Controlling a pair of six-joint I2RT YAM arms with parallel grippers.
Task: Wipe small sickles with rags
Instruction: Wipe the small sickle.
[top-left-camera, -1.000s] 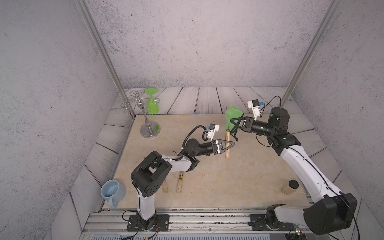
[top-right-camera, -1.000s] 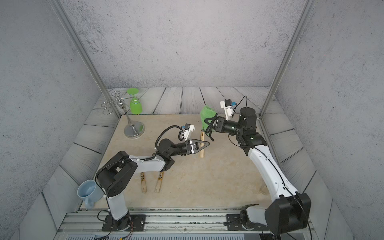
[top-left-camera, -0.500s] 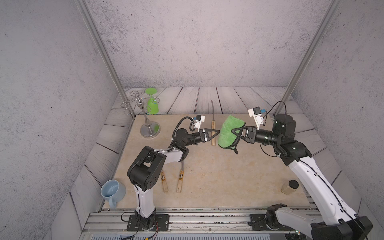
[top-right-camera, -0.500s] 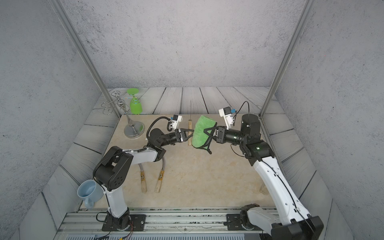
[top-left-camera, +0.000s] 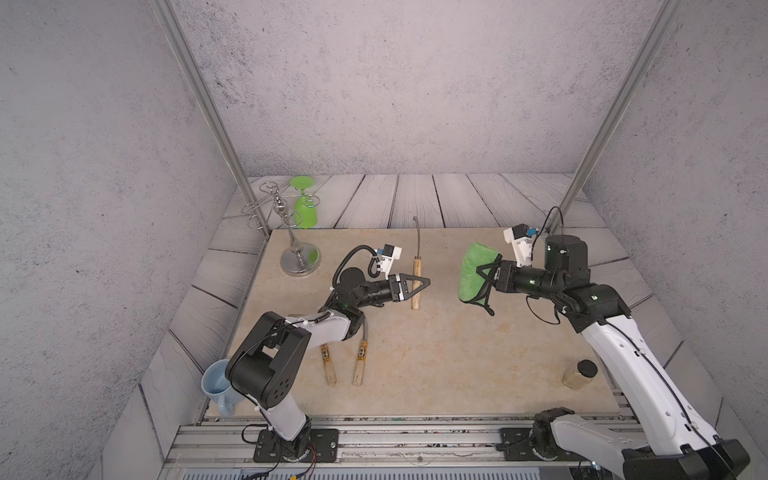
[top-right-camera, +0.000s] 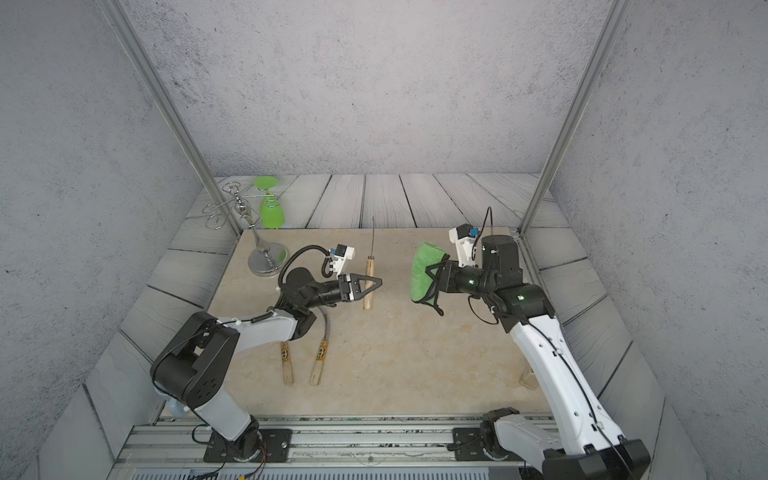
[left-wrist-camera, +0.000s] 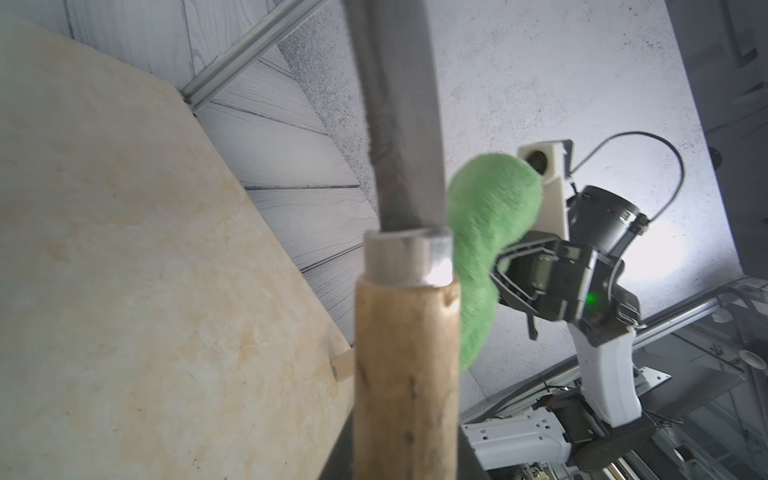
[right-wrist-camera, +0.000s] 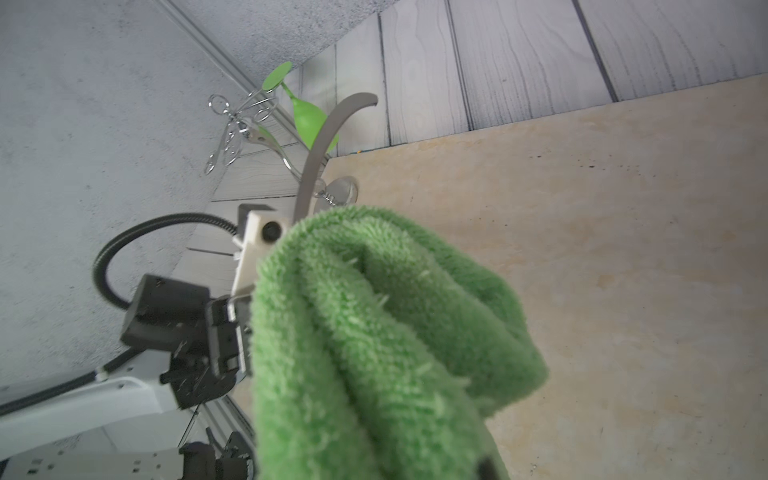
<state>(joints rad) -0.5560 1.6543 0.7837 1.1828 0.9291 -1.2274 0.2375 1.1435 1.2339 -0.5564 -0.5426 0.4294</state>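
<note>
My left gripper (top-left-camera: 422, 283) is shut on the pale, plain handle of one small sickle (top-left-camera: 415, 286). Its grey blade (top-right-camera: 372, 237) points toward the back wall. In the left wrist view the handle (left-wrist-camera: 407, 374) and blade fill the middle. My right gripper (top-left-camera: 488, 276) is shut on the folded green rag (top-left-camera: 473, 270), held off the table to the right of that sickle with a gap between them. The rag (right-wrist-camera: 374, 332) partly hides the right fingers. Two other small sickles (top-left-camera: 328, 365) (top-left-camera: 360, 361) with orange label bands lie near the front, their blades partly under my left arm.
A wire glass rack (top-left-camera: 300, 259) with an upside-down green glass (top-left-camera: 305, 208) stands at the back left. A blue mug (top-left-camera: 218, 384) sits on the mat's front left corner. A small black-lidded jar (top-left-camera: 579, 374) stands front right. Metal rails run along the front.
A second ago the rag was against the held sickle's blade. The left gripper has since carried the sickle leftward, the rag has come off the blade, and a gap has opened between them.
</note>
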